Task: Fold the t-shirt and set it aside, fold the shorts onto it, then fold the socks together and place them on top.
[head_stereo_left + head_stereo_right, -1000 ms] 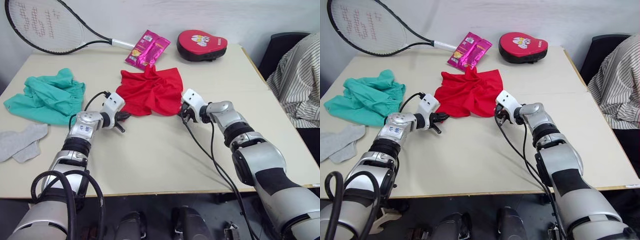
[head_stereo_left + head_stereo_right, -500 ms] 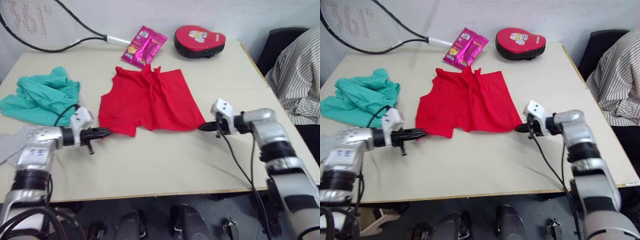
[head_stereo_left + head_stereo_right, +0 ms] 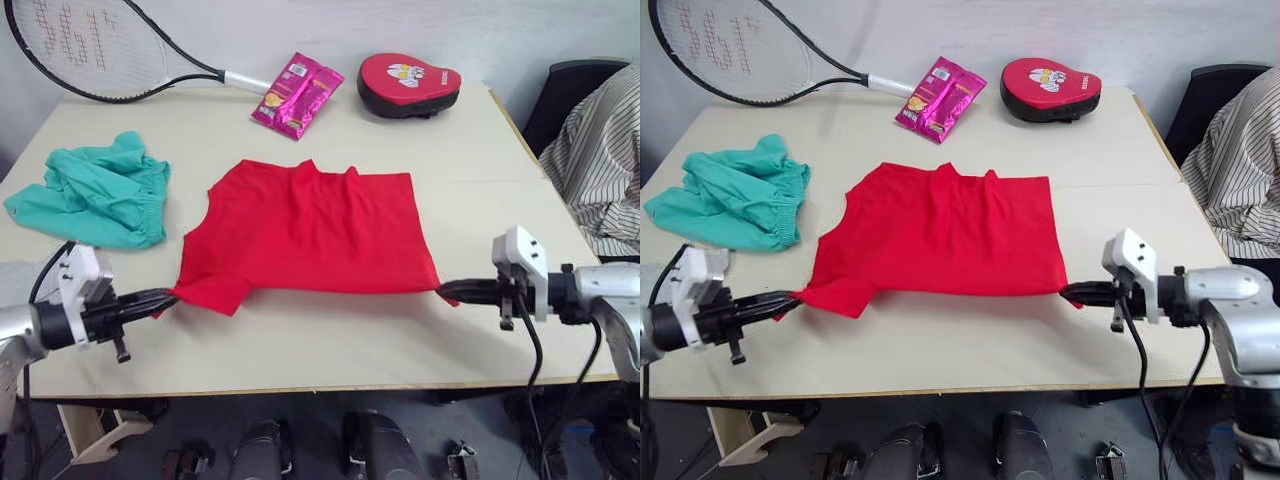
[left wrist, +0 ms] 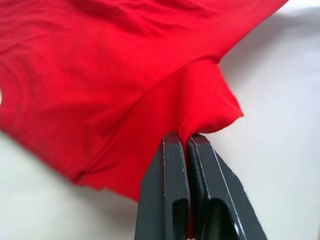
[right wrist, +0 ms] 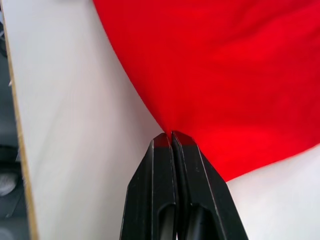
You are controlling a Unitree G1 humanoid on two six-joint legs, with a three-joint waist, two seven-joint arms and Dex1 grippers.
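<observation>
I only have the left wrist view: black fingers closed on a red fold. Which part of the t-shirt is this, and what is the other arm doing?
Observer: The left gripper pinches the sleeve tip at the near left corner of the t-shirt.
Operator: And the right arm?
Observer: The right gripper is clamped on the near right hem corner, so the shirt lies stretched flat between the two grippers.
Operator: Anything crowding the shirt?
Observer: The shorts lie bunched to its left, apart from it; a pink snack packet sits beyond its far edge.
Operator: Anyone nearby?
Observer: A person in a striped shirt sits at the table's right edge.
</observation>
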